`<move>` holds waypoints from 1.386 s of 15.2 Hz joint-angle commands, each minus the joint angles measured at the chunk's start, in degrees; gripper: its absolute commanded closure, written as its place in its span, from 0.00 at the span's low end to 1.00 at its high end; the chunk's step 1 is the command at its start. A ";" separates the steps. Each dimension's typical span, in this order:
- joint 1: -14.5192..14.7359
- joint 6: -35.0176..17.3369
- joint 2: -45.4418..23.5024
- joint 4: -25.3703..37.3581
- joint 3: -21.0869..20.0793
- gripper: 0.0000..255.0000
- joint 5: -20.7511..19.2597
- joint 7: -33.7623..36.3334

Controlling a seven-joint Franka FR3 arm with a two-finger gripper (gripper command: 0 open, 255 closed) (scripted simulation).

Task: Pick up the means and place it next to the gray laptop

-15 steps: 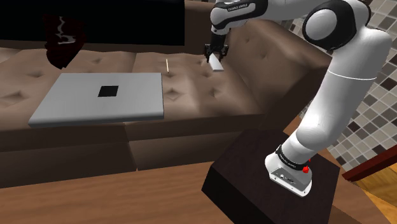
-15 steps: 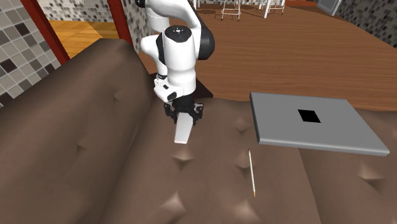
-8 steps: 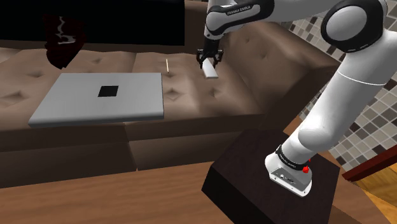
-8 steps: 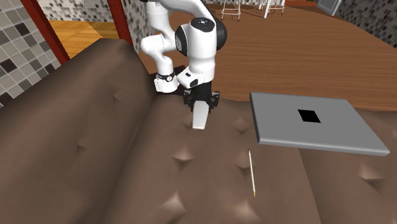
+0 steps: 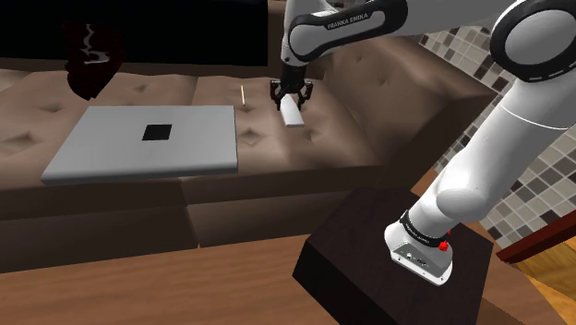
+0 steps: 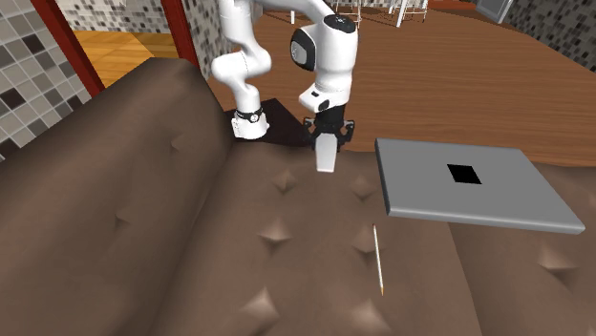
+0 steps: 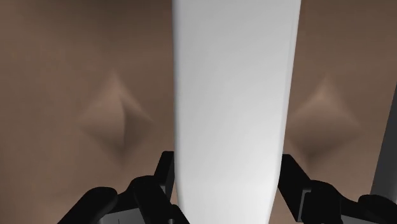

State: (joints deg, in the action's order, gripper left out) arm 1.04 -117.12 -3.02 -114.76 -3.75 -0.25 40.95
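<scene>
Shoulder view: the tool (image 5: pixel 290 92) is closed on the upper end of the white bar (image 5: pixel 293 112). The bar is plain white, flat and oblong, with no markings visible. It hangs slightly tilted over the brown tufted sofa (image 5: pixel 305 152). The grey laptop (image 5: pixel 143 140), lid shut with a black square on it, lies on the seat at 9 o'clock of the bar, apart from it. A thin pale stick (image 5: pixel 243 95) lies between them, nearer the laptop.

Second exterior view: the tool (image 6: pixel 328 130) points down and the bar (image 6: pixel 326 154) hangs nearly upright from it. Contact with the cushion cannot be told. The laptop (image 6: pixel 478 186) sits at 4 o'clock of the bar, the stick (image 6: pixel 378 258) at 5 o'clock.

Wrist view: both black fingers (image 7: pixel 159 184) clasp the bar (image 7: pixel 232 95), a smooth white strip with straight edges.
</scene>
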 commanded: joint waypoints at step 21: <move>10.20 -5.94 -2.47 -3.58 -9.36 1.00 -1.04 20.20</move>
State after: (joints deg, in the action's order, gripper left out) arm 11.27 -122.16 -5.22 -117.74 -13.15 -1.20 61.17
